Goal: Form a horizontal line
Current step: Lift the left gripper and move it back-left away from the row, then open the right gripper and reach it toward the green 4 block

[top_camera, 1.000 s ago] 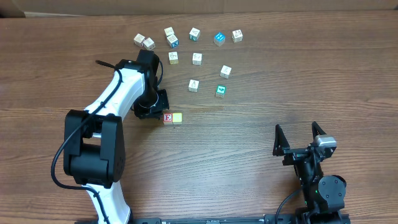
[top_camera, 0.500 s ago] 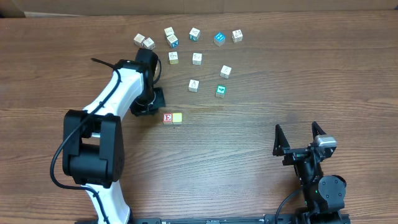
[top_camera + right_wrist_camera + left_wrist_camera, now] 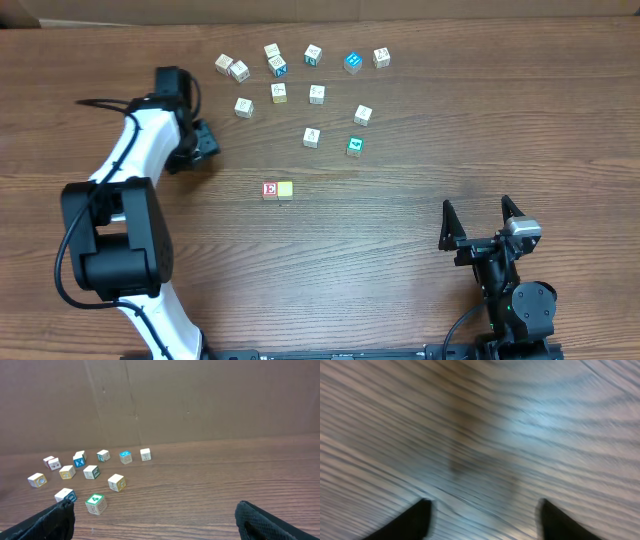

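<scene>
A red cube with a white "E" [image 3: 269, 189] and a pale yellow cube [image 3: 285, 189] sit side by side, touching, in a short row at mid-table. The teal-green cube [image 3: 354, 146] lies apart, up and to the right, and shows in the right wrist view [image 3: 95, 503] too. My left gripper [image 3: 203, 143] hovers well left of the pair; in its blurred wrist view the gripper [image 3: 482, 512] is open over bare wood. Near the front right, my right gripper [image 3: 478, 208] stands open with nothing in it [image 3: 155, 517].
Loose letter cubes lie scattered at the back, among them a white one [image 3: 312, 136], another white one [image 3: 244, 106] and a blue one [image 3: 352, 62]. A cardboard wall [image 3: 200, 400] stands behind the table's far edge.
My left arm has swung left and back, away from the red and yellow pair, and its gripper has opened. A white cube that the arm covered now shows. The right arm has not moved.
</scene>
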Robot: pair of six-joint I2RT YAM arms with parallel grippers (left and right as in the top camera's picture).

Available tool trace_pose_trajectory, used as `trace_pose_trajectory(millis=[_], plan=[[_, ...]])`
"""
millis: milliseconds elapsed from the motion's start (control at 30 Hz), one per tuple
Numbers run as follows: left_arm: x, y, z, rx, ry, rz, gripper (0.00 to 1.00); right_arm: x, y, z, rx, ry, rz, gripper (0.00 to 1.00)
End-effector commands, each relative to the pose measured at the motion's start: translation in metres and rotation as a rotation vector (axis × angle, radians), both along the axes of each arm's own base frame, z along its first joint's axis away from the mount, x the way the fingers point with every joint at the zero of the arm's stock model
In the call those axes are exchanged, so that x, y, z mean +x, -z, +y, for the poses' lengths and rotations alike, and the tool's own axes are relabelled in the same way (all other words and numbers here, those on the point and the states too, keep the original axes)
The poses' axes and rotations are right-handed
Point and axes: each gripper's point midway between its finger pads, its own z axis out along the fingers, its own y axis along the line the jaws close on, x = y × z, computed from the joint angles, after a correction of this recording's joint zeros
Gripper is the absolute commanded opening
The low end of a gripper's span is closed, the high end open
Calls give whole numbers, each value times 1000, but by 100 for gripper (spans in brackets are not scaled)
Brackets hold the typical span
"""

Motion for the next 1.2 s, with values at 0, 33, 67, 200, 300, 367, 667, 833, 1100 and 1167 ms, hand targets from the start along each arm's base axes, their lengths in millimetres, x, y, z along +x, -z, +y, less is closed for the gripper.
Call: trace_pose_trajectory(millis=[0, 33, 67, 200, 300, 367, 667, 833, 1100, 1167], plan=[[-4, -3, 22, 23, -51, -2, 99, 0, 2, 0, -4, 5, -2, 100], [-4, -3, 23, 23, -55, -1, 100, 0, 2, 0, -4, 5, -2, 100], [-4, -4, 25, 23, -59, -5, 99, 0, 2, -1, -4, 5, -2, 100], [-4, -4, 25, 23, -61, -7, 99, 0, 2, 0, -4, 5, -2, 100], [-4, -4, 25, 23, -61, -7, 99, 0, 2, -1, -4, 5, -2, 100], [-4, -4, 25, 23, -61, -7, 99, 0, 2, -1, -4, 5, -2, 100], [-3, -4, 25, 23, -61, -7, 100, 0, 2, -1, -4, 6, -3, 100], [-4, -4, 25, 23, -61, -7, 100, 0, -2, 1, -2, -4, -20, 100], [-3, -4, 25, 23, -59, -7, 100, -5, -20, 26, 53, -152, -82, 100], [-3, -4, 25, 23, -59, -7, 100, -7, -19, 29, 115, -172, -61, 100]])
